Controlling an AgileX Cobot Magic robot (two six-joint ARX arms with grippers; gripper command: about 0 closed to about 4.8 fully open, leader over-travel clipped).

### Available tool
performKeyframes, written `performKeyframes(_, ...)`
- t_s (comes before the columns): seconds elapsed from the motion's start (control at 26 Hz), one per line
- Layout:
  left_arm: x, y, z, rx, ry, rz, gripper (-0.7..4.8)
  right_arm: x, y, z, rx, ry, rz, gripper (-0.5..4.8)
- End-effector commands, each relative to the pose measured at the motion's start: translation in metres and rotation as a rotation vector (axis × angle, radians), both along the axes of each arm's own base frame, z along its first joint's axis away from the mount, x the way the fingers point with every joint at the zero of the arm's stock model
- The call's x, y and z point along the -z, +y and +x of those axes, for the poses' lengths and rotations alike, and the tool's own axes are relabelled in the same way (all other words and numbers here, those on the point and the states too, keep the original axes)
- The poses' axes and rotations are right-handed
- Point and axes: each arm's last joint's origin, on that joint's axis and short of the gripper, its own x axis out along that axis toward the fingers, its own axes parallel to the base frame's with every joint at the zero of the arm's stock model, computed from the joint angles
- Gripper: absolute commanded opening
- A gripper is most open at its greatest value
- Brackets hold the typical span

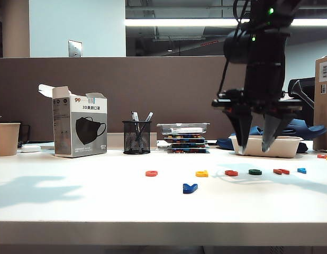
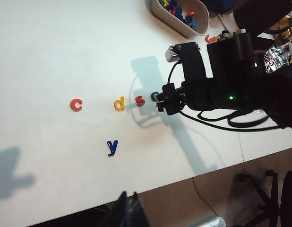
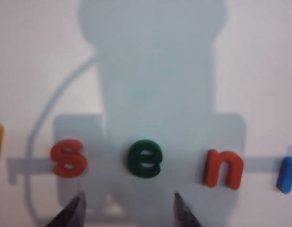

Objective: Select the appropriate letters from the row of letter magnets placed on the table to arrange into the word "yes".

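Note:
Along the white table [image 1: 100,201] runs the row of letter magnets: orange-red "c" [image 1: 151,173], yellow "d" [image 1: 201,173], red "s" [image 1: 231,172], green "e" [image 1: 255,172], orange-red "n" [image 1: 281,171] and a light-blue letter [image 1: 301,170]. The dark blue "y" [image 1: 190,188] lies alone in front of the row. My right gripper [image 1: 254,150] hangs open just above the "e" [image 3: 144,158], which lies beside the "s" [image 3: 68,161]; nothing is between the fingers. My left gripper [image 2: 129,195] is shut and empty, off the table's front edge, well short of the "y" [image 2: 112,147].
A mask box [image 1: 79,128], a mesh pen cup [image 1: 136,137], a paper cup [image 1: 6,138] and stacked cases [image 1: 184,138] stand along the back. A white tray [image 1: 273,146] of spare letters sits behind the right gripper. A cardboard box [image 1: 323,100] is at far right.

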Motion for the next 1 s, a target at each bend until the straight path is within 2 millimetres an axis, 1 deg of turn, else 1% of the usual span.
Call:
performKeyframes(0.04,-0.002,0.0,-0.001,0.002,-0.02,-0.007,-0.05,0.008,-0.003,0.007,-0.013,0.004,0.012,2.34)
performKeyframes(0.5,-0.002,0.0,-0.001,0.002,-0.02,-0.007,-0.05,0.029,-0.004,0.015,-0.025,0.031,-0.002,2.34)
performKeyframes(0.81,-0.002,0.0,-0.001,0.002,-0.019,-0.007,-0.05,0.03,-0.004,0.016,-0.025,0.026,0.0,2.33)
performKeyframes(1.0,-0.002,0.0,-0.001,0.002,-0.02,-0.007,-0.05,0.037,-0.003,0.017,-0.025,0.045,-0.006,2.33)
